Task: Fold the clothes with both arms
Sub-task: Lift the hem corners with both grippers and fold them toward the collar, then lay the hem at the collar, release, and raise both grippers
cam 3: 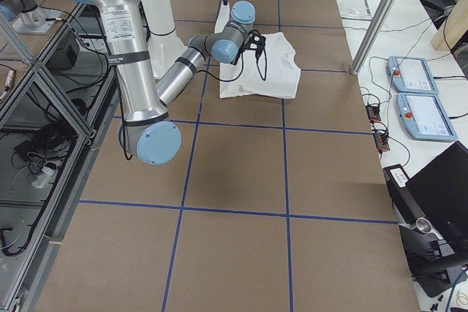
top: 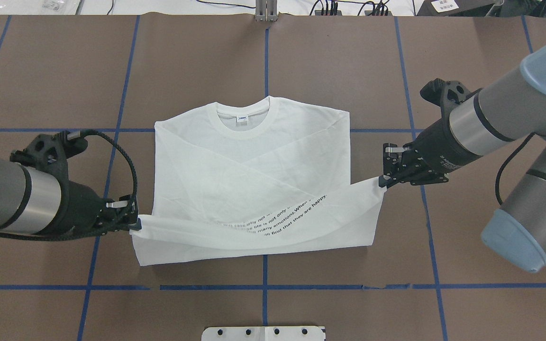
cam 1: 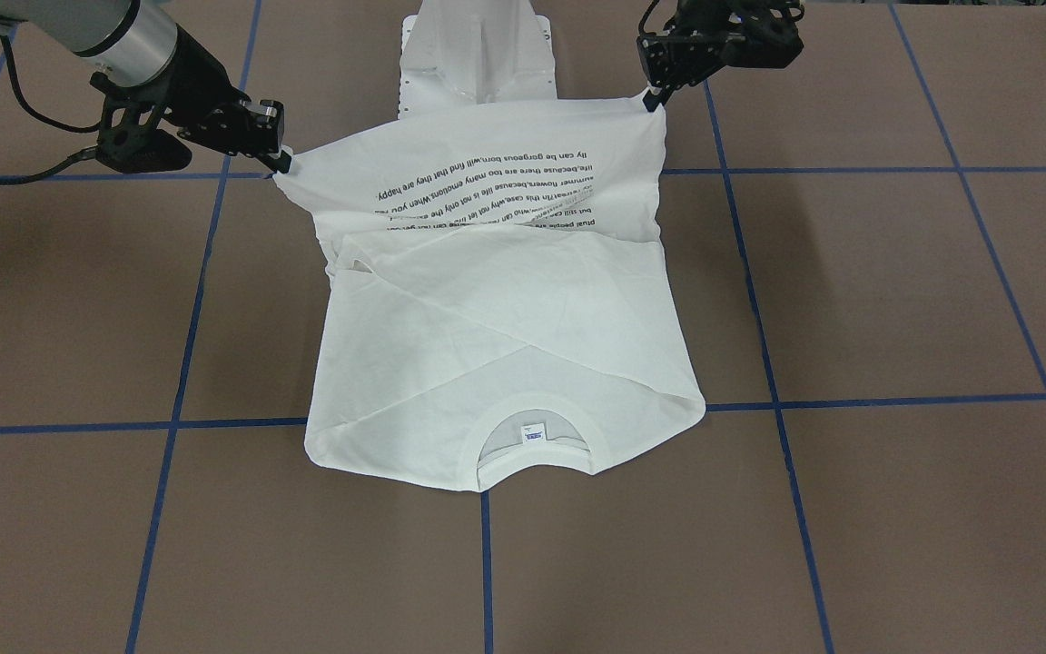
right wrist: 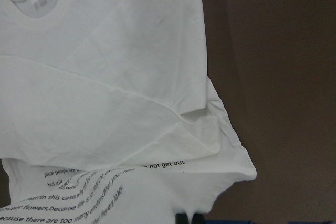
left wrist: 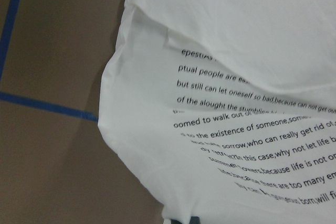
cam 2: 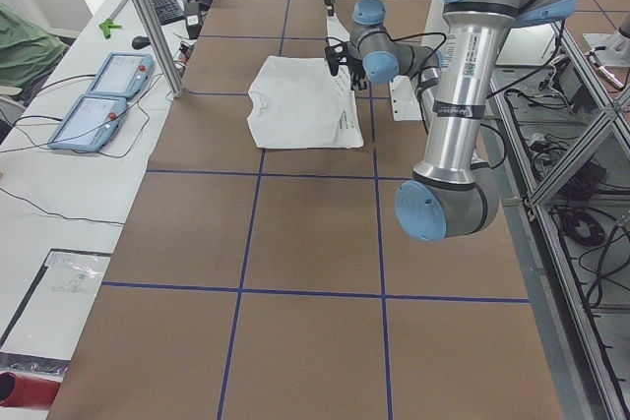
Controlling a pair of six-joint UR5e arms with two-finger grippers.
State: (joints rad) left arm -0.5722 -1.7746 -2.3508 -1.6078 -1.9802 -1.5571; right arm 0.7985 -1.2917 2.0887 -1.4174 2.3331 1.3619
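Observation:
The white long-sleeved T-shirt (top: 254,161) lies on the brown table with its ribbed collar (top: 243,124) away from the robot and both sleeves folded across its body. My left gripper (top: 135,223) is shut on one hem corner. My right gripper (top: 382,182) is shut on the other hem corner. Both hold the hem raised above the table, so the black text (top: 292,218) on its upper face shows. In the front-facing view the left gripper (cam 1: 653,98) is at the upper right and the right gripper (cam 1: 280,163) at the upper left. The neck label (cam 1: 533,434) shows inside the collar.
The white metal pedestal (cam 1: 478,54) stands at the robot's edge of the table, just behind the raised hem, and also shows in the overhead view (top: 263,333). Blue tape lines (top: 349,286) cross the brown table. Two teach pendants (cam 2: 98,95) lie beyond the table's far edge.

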